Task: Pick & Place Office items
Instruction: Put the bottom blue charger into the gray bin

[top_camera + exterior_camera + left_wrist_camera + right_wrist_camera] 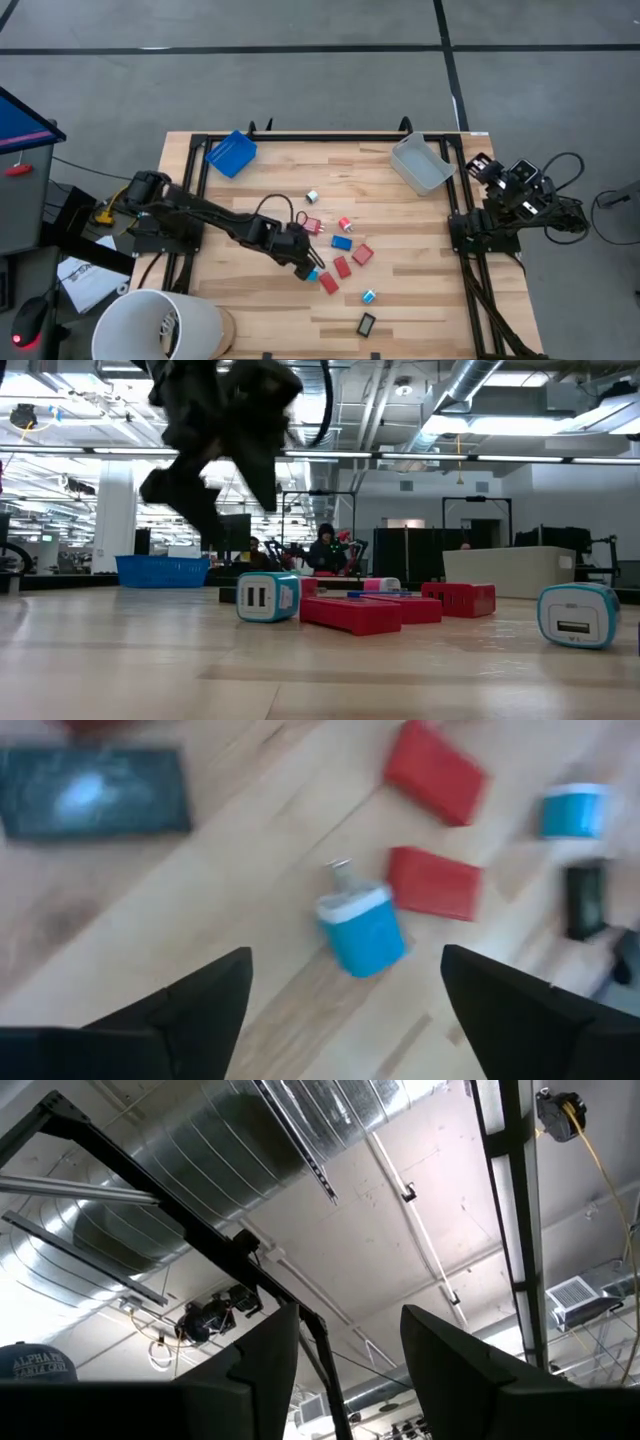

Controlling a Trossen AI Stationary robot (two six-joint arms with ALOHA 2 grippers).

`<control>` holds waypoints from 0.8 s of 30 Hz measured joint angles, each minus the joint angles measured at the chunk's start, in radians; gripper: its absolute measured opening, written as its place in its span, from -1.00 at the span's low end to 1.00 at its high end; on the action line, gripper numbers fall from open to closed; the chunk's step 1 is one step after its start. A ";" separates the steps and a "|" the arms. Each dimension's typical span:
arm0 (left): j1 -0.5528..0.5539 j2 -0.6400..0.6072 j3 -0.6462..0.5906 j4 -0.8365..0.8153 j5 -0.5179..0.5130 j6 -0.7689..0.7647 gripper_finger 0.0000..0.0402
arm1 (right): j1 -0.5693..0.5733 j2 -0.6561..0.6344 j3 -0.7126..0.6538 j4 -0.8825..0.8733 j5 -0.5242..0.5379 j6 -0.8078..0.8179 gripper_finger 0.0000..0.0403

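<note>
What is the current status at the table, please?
Left gripper open, hovering over blue-and-white charger block. Right gripper open, parked at the table's right edge, pointing at the ceiling. Red blocks lie close beside the charger.

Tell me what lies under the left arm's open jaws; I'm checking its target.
A small blue-and-white charger block lies on the wooden table, uncovered between the left gripper jaws, a red block beside it.

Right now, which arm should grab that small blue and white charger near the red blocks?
Left. The left gripper hangs open right above the blue and white charger, which shows between its fingers in the wrist view. The right gripper is folded back past the table's right edge, pointing at the ceiling.
</note>
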State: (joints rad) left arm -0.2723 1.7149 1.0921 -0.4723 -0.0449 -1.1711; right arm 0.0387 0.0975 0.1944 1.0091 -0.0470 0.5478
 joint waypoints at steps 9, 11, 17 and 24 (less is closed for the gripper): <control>-0.035 0.085 0.000 0.133 0.036 -0.145 0.56 | 0.000 0.000 0.052 -0.010 -0.073 0.001 -0.15; -0.046 0.096 0.000 0.156 0.037 -0.150 0.53 | 0.000 0.000 0.071 -0.016 -0.099 0.000 -0.15; -0.056 0.138 0.001 0.178 0.036 -0.167 0.44 | 0.000 0.000 0.120 -0.077 -0.145 -0.002 -0.15; -0.046 0.197 0.006 0.222 0.023 -0.247 0.29 | 0.000 0.000 0.153 -0.117 -0.176 0.006 -0.15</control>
State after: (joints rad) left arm -0.3183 1.9117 1.0985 -0.2507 -0.0224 -1.4177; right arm 0.0387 0.0975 0.3472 0.8917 -0.2229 0.5538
